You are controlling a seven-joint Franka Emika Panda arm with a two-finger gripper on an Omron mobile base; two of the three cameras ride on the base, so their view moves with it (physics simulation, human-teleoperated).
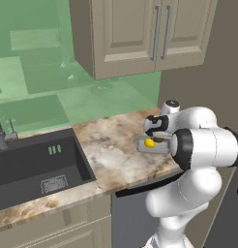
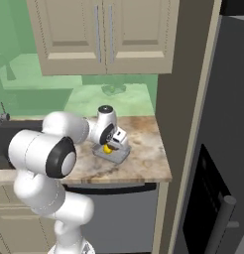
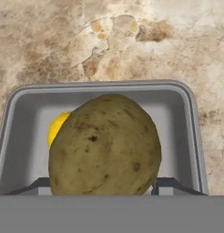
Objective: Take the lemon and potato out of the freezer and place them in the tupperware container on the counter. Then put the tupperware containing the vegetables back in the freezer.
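Over the tupperware container (image 3: 22,113) on the marbled desk (image 1: 116,150), the hand (image 2: 110,144) grips the potato (image 3: 104,145) between its fingers, with the lemon (image 3: 57,127) lying in the tray behind it.

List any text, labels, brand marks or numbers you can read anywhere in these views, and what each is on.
None: no readable text, label, brand or number in any view.
Tupperware container: plain grey walls, no marking.
Potato and lemon: no stickers.
Counter: marbled pattern only.
Sink: three small green marks on its back wall and a grid-like patch on its floor, too small to read as characters.
Upper cabinet doors: blank.
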